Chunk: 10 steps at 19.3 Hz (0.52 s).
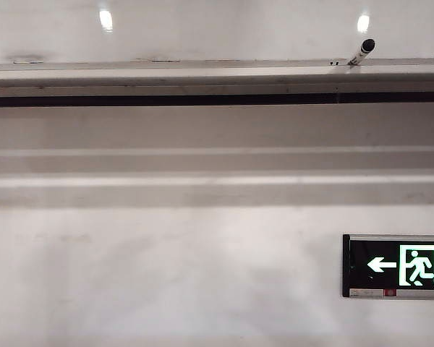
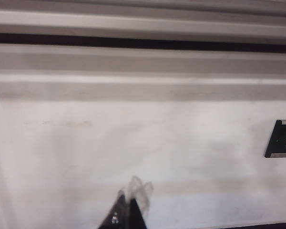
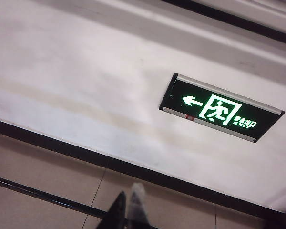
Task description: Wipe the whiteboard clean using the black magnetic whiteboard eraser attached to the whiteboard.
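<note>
The whiteboard shows only as a glossy white strip along the top of the exterior view, mirroring round lights, with its grey metal rail below it. The black magnetic eraser is out of view in every frame. Neither gripper shows in the exterior view. In the left wrist view my left gripper is shut with nothing between its fingers, pointing at the matte wall below the rail. In the right wrist view my right gripper is also shut and empty, aimed low at the wall's dark skirting and the floor.
A marker with a black cap leans on the rail at the right. A lit green exit sign hangs on the wall low at the right, also seen as the exit sign and the exit sign. Beige floor tiles lie below the wall.
</note>
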Available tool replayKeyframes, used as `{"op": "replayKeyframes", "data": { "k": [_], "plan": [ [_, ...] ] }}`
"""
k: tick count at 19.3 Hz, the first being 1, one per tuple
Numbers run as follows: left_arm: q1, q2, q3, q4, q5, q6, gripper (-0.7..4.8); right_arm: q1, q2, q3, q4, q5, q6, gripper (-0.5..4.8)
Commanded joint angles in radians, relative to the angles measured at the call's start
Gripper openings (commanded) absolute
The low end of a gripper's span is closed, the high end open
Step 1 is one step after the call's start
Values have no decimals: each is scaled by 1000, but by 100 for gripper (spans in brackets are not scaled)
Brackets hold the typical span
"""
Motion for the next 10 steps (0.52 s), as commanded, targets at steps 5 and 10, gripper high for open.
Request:
{"op": "replayKeyframes", "data": {
  "k": [5,10],
  "plan": [
    [0,-1,0,12,4,0,-1,-159,-113,-177,360,-66,3,18],
    [1,-1,0,12,4,1,-1,-263,-279,-355,414,-157,4,18]
  ]
}}
